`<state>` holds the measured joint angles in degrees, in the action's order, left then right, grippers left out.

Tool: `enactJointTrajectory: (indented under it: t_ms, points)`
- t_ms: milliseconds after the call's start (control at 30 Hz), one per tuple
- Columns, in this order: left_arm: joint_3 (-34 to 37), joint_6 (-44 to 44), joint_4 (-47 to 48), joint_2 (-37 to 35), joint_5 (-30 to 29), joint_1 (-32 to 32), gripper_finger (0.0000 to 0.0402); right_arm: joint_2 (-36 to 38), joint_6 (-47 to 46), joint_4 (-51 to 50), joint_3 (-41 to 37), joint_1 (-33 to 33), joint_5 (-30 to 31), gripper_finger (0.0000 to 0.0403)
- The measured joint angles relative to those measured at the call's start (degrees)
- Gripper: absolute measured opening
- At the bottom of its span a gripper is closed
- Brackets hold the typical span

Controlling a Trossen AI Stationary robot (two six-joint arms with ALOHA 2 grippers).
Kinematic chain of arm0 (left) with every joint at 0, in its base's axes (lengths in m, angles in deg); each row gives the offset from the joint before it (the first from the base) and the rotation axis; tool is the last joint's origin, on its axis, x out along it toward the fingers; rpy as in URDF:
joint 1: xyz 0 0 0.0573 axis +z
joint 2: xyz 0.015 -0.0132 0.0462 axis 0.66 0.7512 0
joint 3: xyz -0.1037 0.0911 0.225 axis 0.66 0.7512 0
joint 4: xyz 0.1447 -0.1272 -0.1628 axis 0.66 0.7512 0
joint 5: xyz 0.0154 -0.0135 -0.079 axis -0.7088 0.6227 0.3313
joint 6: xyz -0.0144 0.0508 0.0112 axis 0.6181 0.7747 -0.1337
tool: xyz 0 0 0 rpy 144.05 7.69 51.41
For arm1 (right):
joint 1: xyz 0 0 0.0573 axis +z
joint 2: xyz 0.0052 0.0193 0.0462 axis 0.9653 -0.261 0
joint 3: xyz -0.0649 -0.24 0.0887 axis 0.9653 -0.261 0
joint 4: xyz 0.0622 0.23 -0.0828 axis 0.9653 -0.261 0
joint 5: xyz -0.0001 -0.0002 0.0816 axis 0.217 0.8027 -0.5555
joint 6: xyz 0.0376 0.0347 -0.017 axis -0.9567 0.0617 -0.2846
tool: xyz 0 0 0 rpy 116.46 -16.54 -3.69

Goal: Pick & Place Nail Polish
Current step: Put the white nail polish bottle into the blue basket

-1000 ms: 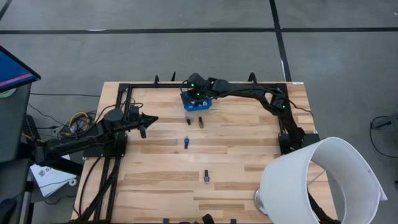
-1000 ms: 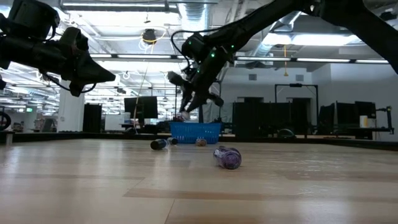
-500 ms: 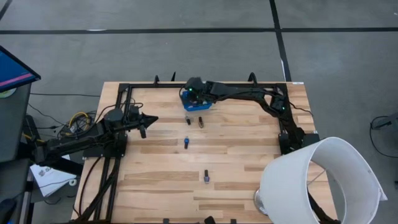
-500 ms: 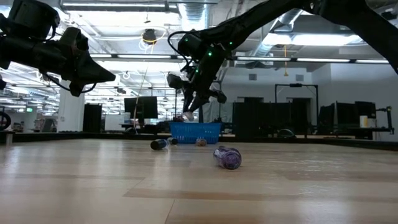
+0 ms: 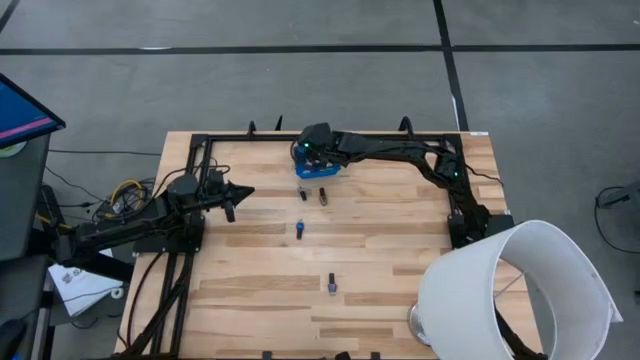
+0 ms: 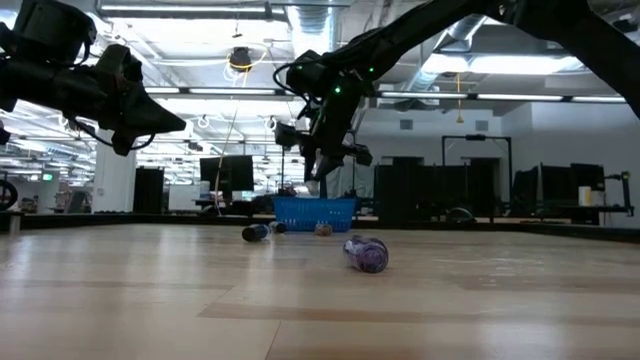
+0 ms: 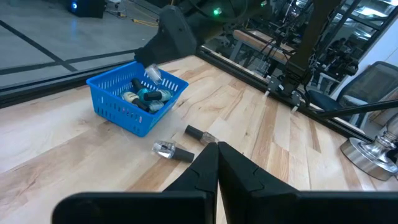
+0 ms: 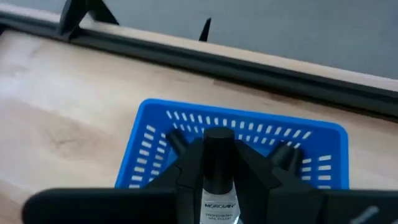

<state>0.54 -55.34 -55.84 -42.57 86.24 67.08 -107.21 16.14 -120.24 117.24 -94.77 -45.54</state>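
My right arm reaches to the table's far middle, its gripper (image 8: 219, 180) pointing down with fingers clamped. My left arm waits at the left, gripper (image 5: 243, 192) fully closed.

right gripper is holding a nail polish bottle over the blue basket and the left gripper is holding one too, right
Not quite. The left gripper is shut and empty, waiting at the table's left side, as the left wrist view shows. The rest holds: the right gripper is closed on a nail polish bottle above the blue basket.
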Motion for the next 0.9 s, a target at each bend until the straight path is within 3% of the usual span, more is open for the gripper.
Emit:
enactJointTrajectory:
  t_ms: [900]
  points:
    - [0.00,0.01,0.00,0.00,0.00,-0.02,0.0001,0.00,-3.78,-2.76,-0.42,1.37,2.94,0.0061]
